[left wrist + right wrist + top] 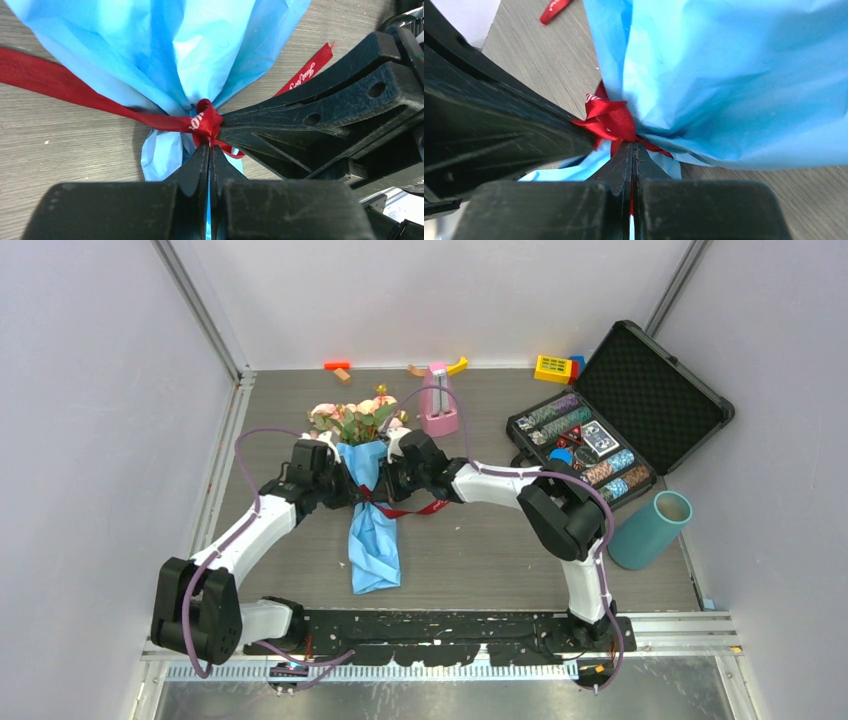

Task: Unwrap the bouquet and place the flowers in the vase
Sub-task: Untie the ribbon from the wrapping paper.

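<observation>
Both pincers (209, 150) (631, 147) nip bouquet (372, 530) at ribbon knot (204, 122).

We count one bouquet (370, 455), one teal vase (650, 530), one pink tapered object (438, 405), one open black case (650, 390), one yellow block (552, 368) on one worktop (480, 550), and two hands, left hand (209, 150) and right hand (631, 147).

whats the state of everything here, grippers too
bouquet, lying flat on the table, wrapped
ribbon, knotted round the wrap
vase, looks upright, no flowers in it
case, open, lid up
left gripper, shut on the ribbon at the knot
right gripper, shut on the ribbon at the knot
</observation>
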{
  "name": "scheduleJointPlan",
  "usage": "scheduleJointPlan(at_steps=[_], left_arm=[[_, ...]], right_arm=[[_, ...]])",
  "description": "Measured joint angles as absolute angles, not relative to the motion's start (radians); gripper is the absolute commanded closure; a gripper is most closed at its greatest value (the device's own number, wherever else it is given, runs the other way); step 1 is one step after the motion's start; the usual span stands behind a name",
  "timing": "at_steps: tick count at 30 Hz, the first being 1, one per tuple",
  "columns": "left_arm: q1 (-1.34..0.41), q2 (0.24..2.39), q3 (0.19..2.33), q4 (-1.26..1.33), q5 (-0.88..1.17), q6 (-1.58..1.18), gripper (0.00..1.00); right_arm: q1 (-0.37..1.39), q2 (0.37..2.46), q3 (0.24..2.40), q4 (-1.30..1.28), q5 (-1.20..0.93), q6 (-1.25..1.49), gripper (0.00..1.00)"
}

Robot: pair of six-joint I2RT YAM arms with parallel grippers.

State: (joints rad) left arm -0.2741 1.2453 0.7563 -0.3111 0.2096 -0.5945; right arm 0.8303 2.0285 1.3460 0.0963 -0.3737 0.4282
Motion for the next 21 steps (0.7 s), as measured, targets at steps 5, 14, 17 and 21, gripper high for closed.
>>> scheduleJointPlan(at_steps=[5, 14, 17, 21], left_arm=[[-0.233, 1.245, 0.756, -0.324, 0.213, -0.599, 1.0], [-0.18, 1.245, 0.756, -0.35, 0.245, -0.622, 1.0], [-0.169, 1.245, 0.756, -0.352, 0.25, -0.629, 1.0], [-0.154, 1.245, 0.751, -0.351, 0.261, -0.645, 1.0]], right_arm=[[0.83, 2.009, 1.275, 0.143, -0.327, 0.463, 1.0], [0.837, 1.957, 1.187, 0.234, -0.278, 0.536, 1.0], [0.838, 1.946, 1.171, 0.253, -0.259, 0.554, 1.0], [0.84, 1.924, 1.148, 0.27, -0.234, 0.575, 1.0]])
